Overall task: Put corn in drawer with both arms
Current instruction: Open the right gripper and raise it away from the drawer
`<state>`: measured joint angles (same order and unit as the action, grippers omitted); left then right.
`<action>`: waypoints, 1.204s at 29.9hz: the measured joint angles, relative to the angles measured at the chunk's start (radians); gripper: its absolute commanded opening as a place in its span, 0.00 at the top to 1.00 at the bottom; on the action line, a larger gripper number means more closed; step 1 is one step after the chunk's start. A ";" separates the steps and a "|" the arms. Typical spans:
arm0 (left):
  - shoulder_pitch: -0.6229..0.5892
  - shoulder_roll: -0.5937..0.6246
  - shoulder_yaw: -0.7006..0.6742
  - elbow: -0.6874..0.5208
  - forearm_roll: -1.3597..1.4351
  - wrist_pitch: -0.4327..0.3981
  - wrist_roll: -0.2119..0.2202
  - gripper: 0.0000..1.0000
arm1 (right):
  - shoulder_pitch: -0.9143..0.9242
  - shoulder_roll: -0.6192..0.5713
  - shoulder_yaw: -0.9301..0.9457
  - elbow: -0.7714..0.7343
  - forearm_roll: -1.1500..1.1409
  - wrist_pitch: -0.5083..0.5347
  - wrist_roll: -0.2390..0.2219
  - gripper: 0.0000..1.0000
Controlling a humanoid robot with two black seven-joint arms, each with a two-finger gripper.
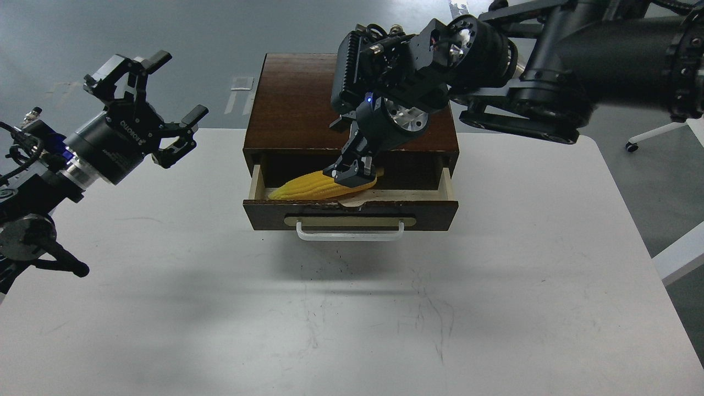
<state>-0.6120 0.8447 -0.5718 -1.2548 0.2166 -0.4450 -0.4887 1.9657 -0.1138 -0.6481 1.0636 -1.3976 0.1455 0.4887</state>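
The yellow corn (pixel 311 187) lies slanted inside the open drawer (pixel 264 212), its tip down at the drawer's left front and its thick end raised. My right gripper (pixel 352 175) reaches down into the drawer and is open just above the corn's thick end. The drawer sticks out of the dark brown box (pixel 294 102), its white bar handle (pixel 350 235) facing me. My left gripper (pixel 176 91) is open and empty, held in the air left of the box, well apart from it.
The box stands at the far middle of the white table (pixel 352 319). My right arm (pixel 550 66) crosses above the box's right half. The table's right edge runs near a white bar (pixel 679 258) and a chair base (pixel 632 144).
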 measured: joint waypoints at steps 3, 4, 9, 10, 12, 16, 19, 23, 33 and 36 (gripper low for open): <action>0.000 -0.002 0.000 0.000 0.001 0.000 0.000 0.01 | 0.010 -0.056 0.046 0.001 0.070 0.001 0.000 0.05; 0.000 -0.002 0.000 0.000 0.001 0.000 0.000 0.01 | 0.011 -0.077 0.064 -0.001 0.103 0.001 0.000 0.05; 0.000 -0.007 -0.001 0.000 0.001 0.000 0.000 0.01 | -0.033 -0.217 0.126 -0.006 0.412 0.003 0.000 0.04; 0.000 -0.009 -0.001 0.000 0.001 0.000 0.000 0.01 | -0.057 -0.249 0.137 -0.006 0.489 0.003 0.000 0.04; 0.000 -0.014 0.000 0.000 0.001 0.000 0.000 0.01 | -0.125 -0.311 0.176 -0.006 0.633 0.002 0.000 0.04; 0.000 -0.024 -0.001 0.001 0.001 0.000 0.000 0.01 | -0.301 -0.421 0.288 -0.009 0.831 -0.003 0.000 0.02; 0.001 -0.036 -0.001 0.008 0.001 0.000 0.000 0.01 | -0.493 -0.497 0.419 -0.020 0.913 -0.004 0.000 0.02; 0.002 -0.043 -0.011 0.014 0.001 0.009 0.000 0.02 | -0.748 -0.540 0.609 -0.056 0.988 -0.005 0.000 0.02; 0.032 -0.046 -0.013 0.092 -0.012 0.000 0.000 0.01 | -1.114 -0.519 0.886 -0.096 1.280 -0.003 0.000 0.01; 0.051 -0.047 -0.013 0.093 -0.014 -0.021 0.000 0.01 | -1.152 -0.486 0.899 -0.101 1.338 -0.003 0.000 0.01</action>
<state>-0.5609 0.7975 -0.5853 -1.1614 0.2021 -0.4662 -0.4887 0.8141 -0.5997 0.2509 0.9623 -0.0592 0.1426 0.4886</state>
